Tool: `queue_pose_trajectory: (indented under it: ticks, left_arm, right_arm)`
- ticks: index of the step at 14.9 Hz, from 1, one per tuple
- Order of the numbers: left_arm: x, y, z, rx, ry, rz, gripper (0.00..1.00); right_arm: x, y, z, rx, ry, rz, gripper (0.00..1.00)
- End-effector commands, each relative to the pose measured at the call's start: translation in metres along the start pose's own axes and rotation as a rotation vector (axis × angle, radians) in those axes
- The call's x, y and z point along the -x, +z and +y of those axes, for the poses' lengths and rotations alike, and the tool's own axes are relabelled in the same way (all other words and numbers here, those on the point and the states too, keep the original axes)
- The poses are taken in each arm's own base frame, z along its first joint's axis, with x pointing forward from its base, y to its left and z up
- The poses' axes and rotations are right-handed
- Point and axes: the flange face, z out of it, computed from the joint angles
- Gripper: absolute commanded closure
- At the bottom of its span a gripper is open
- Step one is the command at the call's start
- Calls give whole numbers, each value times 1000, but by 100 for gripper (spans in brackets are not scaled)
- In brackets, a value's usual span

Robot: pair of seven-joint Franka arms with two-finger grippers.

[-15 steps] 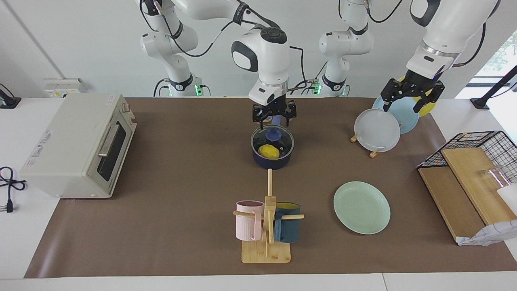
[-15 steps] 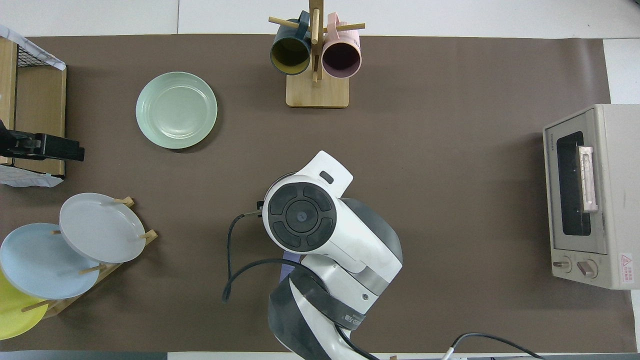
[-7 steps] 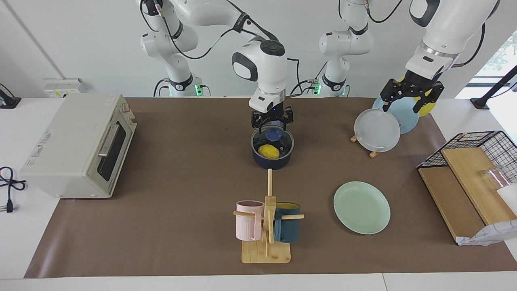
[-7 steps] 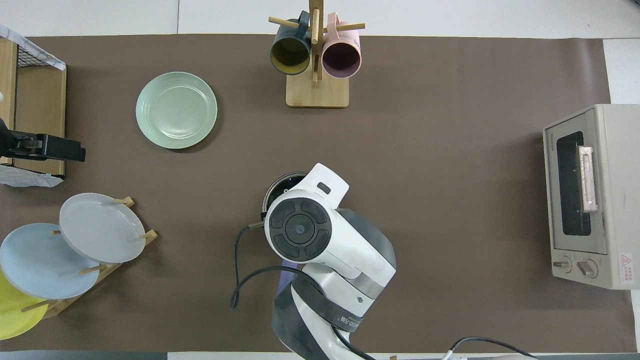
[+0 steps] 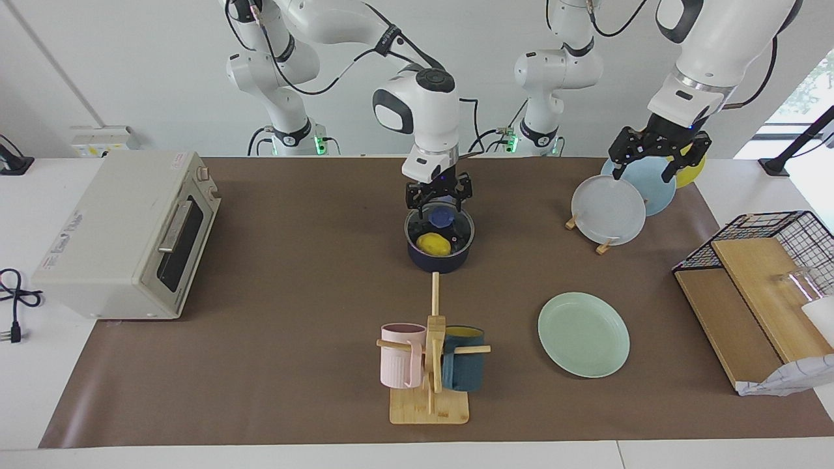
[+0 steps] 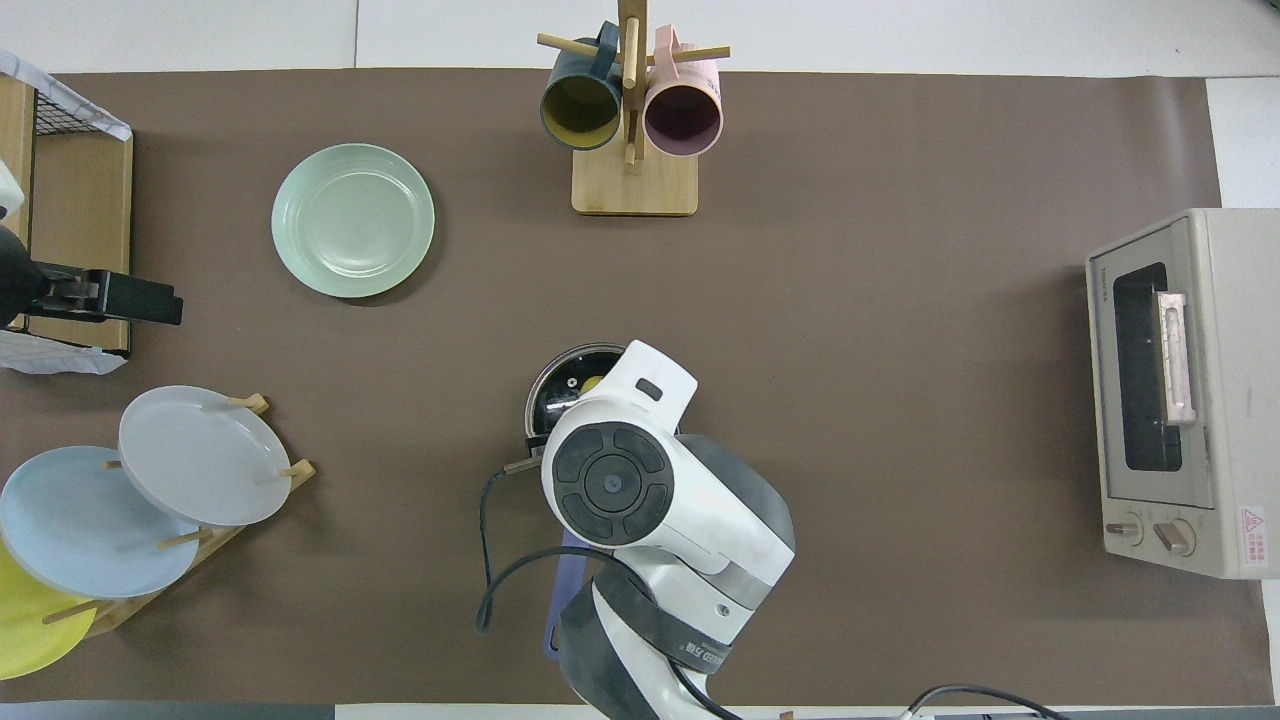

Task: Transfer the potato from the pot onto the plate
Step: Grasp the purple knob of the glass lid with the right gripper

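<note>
Because the potato (image 5: 434, 244) is sitting low inside the pot (image 5: 440, 244), it is likely calling for a grasp from straight above across its narrow middle; it is looking smooth and rounded, so it may slip, and it is probably light and firm enough not to crush. It is showing as a small bright yellow oval against the black inside of the dark blue pot, beside a blue knob-like shape. The right tool (image 5: 439, 197) is hanging just over the pot's rim on the robots' side, fingers spread and gripping nothing. The left tool (image 5: 655, 156) is waiting, also spread and empty, over the upright plates in the rack. The mint-green plate (image 5: 584, 334) is lying empty on the desk, farther from the robots than the pot, toward the left arm's end.
</note>
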Motion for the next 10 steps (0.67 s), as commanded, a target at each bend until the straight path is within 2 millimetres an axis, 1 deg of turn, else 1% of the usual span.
queue_pose_trajectory:
  ticks: [1,3,4,5,6,7,10]
  left_arm:
    - [7,-1,2,-16,10,11,0]
    - [7,-1,2,-16,10,11,0]
    - [7,-1,2,-16,10,11,0]
    - [7,-1,2,-16,10,11,0]
    - [7,-1,2,-16,10,11,0]
    - [7,-1,2,-16,10,11,0]
    - [7,-1,2,-16,10,11,0]
  right_arm:
    - [2,-3,9,7,-35,32,3]
    - [0,-3,10,1,-35,39,5]
    - [-1,0,9,-2,-38,36,5]
    - [2,7,3,-3,-43,24,5]
    - [1,9,2,8,-60,31,5]
    - [-3,8,4,30,-76,40,5]
    - [-4,8,4,25,-67,48,5]
